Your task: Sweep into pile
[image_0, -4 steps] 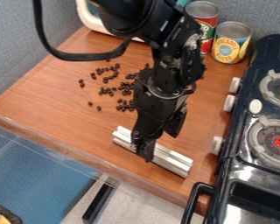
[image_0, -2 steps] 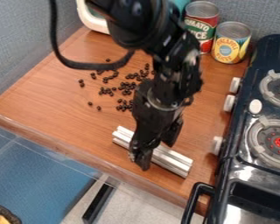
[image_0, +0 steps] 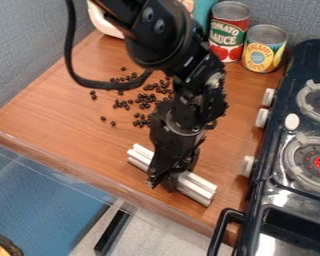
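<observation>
Gripper [image_0: 161,185] (cannot tell whether open or closed) is hanging at white bar [image_0: 196,187], dark beads [image_0: 144,105] lying beyond it.

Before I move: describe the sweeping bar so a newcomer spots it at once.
On the wooden counter, left of the black stove, look toward the near edge. The long, ridged white bar lies there at a slant under the gripper; the scattered beads behind it are small, dark and round.

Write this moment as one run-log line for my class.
Gripper: at white bar | Bar: lying near counter edge | Dark pellets: scattered, unpiled | Sweep: seemingly unfinished
</observation>
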`<state>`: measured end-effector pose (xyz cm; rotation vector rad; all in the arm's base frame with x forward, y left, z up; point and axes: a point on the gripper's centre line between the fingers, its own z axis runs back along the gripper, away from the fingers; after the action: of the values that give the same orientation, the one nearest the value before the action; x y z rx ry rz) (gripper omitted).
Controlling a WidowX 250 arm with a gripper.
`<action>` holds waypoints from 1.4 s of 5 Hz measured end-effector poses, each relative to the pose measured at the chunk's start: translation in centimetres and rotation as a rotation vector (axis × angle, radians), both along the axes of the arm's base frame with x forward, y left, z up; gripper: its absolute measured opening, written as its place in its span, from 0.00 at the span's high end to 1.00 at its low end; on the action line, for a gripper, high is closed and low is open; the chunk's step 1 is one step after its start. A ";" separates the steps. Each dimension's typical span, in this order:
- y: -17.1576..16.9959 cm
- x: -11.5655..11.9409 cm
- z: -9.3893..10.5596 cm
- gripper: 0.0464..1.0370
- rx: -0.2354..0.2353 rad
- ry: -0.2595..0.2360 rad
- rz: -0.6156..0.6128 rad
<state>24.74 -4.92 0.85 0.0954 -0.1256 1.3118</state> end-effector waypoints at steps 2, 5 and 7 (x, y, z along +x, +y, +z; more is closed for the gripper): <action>0.8 -0.2 3.4 0.66 -0.078 -0.011 -0.004; 9.6 0.5 5.3 0.66 -0.023 0.016 0.044; 11.7 -0.5 1.6 0.66 0.065 0.061 0.028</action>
<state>24.21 6.76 2.50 0.1931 -0.1159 1.3312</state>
